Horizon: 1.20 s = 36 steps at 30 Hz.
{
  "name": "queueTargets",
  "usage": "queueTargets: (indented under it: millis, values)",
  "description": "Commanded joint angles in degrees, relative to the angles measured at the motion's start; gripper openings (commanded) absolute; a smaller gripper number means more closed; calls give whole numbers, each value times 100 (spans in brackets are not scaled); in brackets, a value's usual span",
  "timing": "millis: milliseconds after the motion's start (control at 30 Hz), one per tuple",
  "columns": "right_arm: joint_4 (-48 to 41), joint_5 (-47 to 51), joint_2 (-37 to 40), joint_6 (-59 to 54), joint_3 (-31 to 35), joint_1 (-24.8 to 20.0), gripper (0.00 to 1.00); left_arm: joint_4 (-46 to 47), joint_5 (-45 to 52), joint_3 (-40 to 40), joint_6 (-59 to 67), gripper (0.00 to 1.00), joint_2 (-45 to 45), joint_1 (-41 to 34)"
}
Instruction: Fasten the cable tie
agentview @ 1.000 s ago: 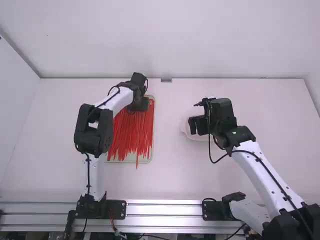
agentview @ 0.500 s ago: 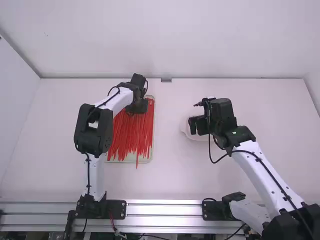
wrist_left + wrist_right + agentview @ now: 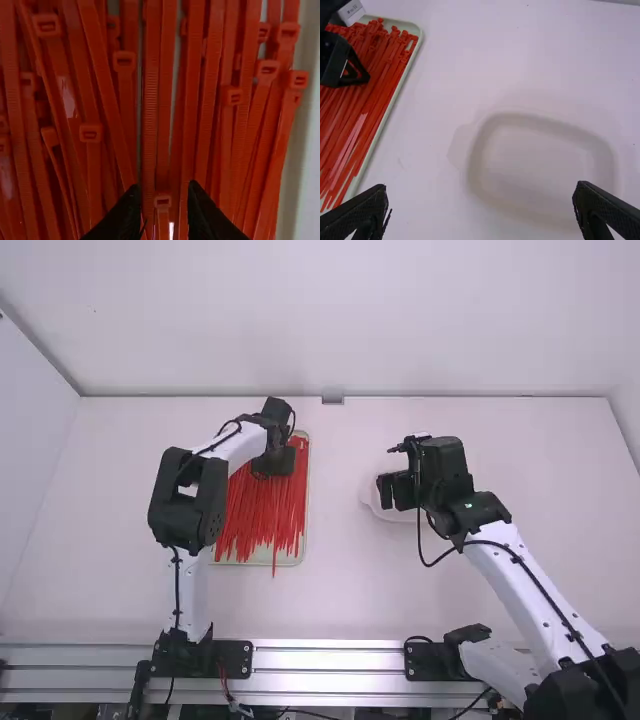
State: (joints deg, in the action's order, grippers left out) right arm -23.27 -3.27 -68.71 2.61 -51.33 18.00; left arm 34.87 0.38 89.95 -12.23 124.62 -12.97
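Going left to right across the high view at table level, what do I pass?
Left arm's black elbow → red cable ties on their tray → white dish. Both grippers overlap these things, so they are left out of the order.

- ties [image 3: 150,100]: red-orange plastic, ribbed straps, slight sheen
- tray [image 3: 420,35]: pale green, smooth, looks like plastic, low gloss
- dish [image 3: 540,160]: white, smooth, matt, plastic-looking
- table [image 3: 480,430]: white, smooth, matt
- left fingers [image 3: 117,222]: black, matt, plastic-looking
- rail [image 3: 320,652], 6 o'clock in the high view: bare silver metal, grooved, satin
- arm links: white, smooth, semi-gloss; joints black, matt
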Motion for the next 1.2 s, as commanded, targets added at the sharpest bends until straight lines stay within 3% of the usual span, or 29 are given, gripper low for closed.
queueTargets:
  millis: [0, 633, 800, 867, 1167]
  values:
    - [2, 7, 90, -4, 31, 4, 98, 37, 22, -52, -17, 25, 20, -72]
    - [9, 7, 90, -2, 31, 4, 98, -243, 15, -337, -39, 25, 22, -92]
    - [2, 4, 90, 15, 31, 4, 98, -262, 20, -339, -42, 6, 22, -92]
    - [2, 4, 90, 13, 31, 4, 99, -264, 17, -339, -42, 3, 20, -90]
    - [-7, 2, 90, 13, 31, 4, 98, -398, -4, -334, -42, 2, 20, -79]
